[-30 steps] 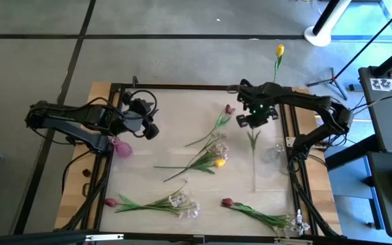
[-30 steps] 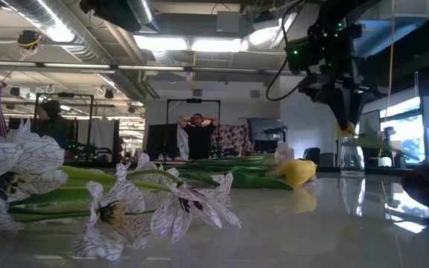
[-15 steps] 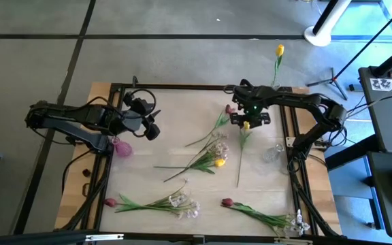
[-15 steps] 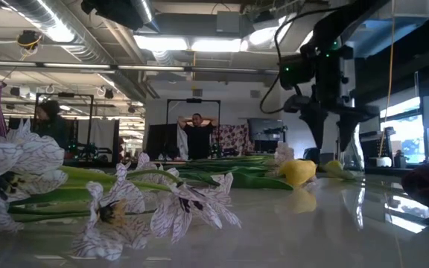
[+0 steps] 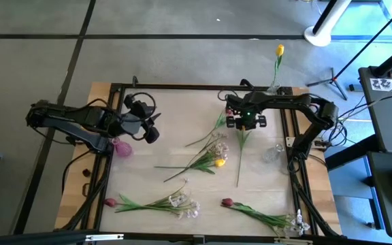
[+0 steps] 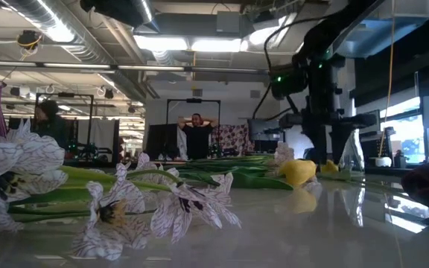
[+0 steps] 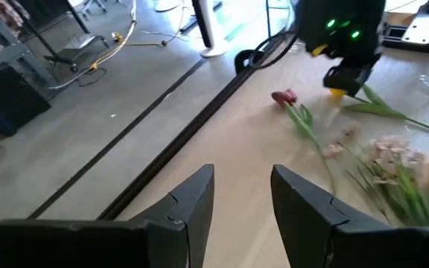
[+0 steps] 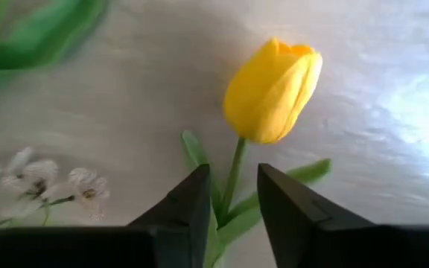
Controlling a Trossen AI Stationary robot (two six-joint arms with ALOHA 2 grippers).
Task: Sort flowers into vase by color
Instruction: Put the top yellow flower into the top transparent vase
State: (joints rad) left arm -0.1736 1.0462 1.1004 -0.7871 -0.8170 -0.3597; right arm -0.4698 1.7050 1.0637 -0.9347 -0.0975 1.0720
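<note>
A yellow tulip (image 5: 239, 155) lies on the table, its head (image 8: 274, 89) toward the far edge. My right gripper (image 5: 246, 122) is open low over its head end. The fingers (image 8: 185, 212) stand on either side of the stem (image 8: 233, 175) just below the head; I cannot tell whether they touch it. The head shows in the low view (image 6: 328, 167) beside the gripper (image 6: 328, 149). My left gripper (image 5: 152, 133) waits open and empty at the table's left, by a purple vase (image 5: 121, 147). A clear vase (image 5: 272, 154) stands at the right.
A dark red tulip (image 5: 229, 109) lies left of my right gripper. A bunch with a yellow tulip (image 5: 220, 162) and white blossoms lies mid-table. Red tulips with white sprays lie near left (image 5: 109, 202) and near right (image 5: 226, 202). Another yellow tulip (image 5: 280, 51) stands at the far right edge.
My right gripper has opened and let go of the yellow tulip, then gone down and a little toward the table's left edge. The tulip now lies flat on the table, its stem swung a little so it slants toward the near edge.
</note>
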